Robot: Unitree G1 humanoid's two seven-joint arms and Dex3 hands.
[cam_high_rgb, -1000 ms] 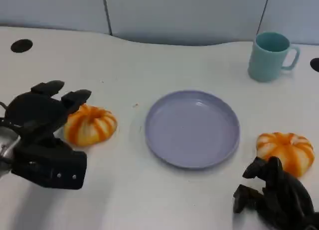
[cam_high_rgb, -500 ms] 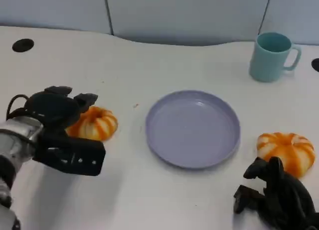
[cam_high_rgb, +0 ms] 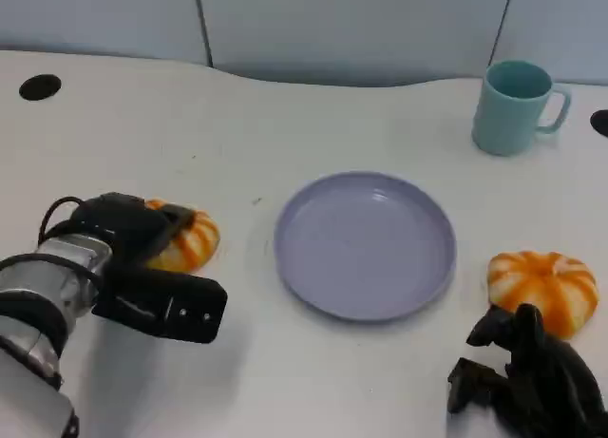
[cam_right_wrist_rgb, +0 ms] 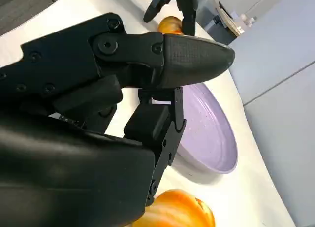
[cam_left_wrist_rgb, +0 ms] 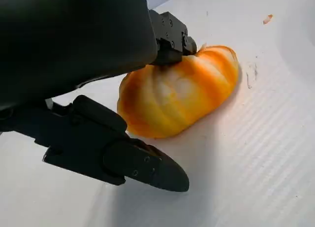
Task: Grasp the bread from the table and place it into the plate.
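Note:
Two orange-and-white striped breads lie on the white table. The left bread [cam_high_rgb: 190, 238] is half covered by my left hand [cam_high_rgb: 128, 253]. In the left wrist view, upper fingers [cam_left_wrist_rgb: 172, 37] touch the top of this bread [cam_left_wrist_rgb: 182, 94], while the thumb [cam_left_wrist_rgb: 133, 160] lies low beside it, a little apart. The lilac plate [cam_high_rgb: 366, 243] sits empty in the middle. The right bread [cam_high_rgb: 543, 288] lies right of the plate, just beyond my right hand [cam_high_rgb: 532, 381], which holds nothing. The right wrist view shows this bread [cam_right_wrist_rgb: 177, 210] under the hand and the plate [cam_right_wrist_rgb: 211, 133] beyond.
A teal mug [cam_high_rgb: 513, 105] stands at the back right. Two black round holes [cam_high_rgb: 40, 86] [cam_high_rgb: 600, 123] mark the table's far corners. A grey wall runs behind the table.
My left hand has come down and to the right over the left bread, now covering more of it. The right hand has hardly moved.

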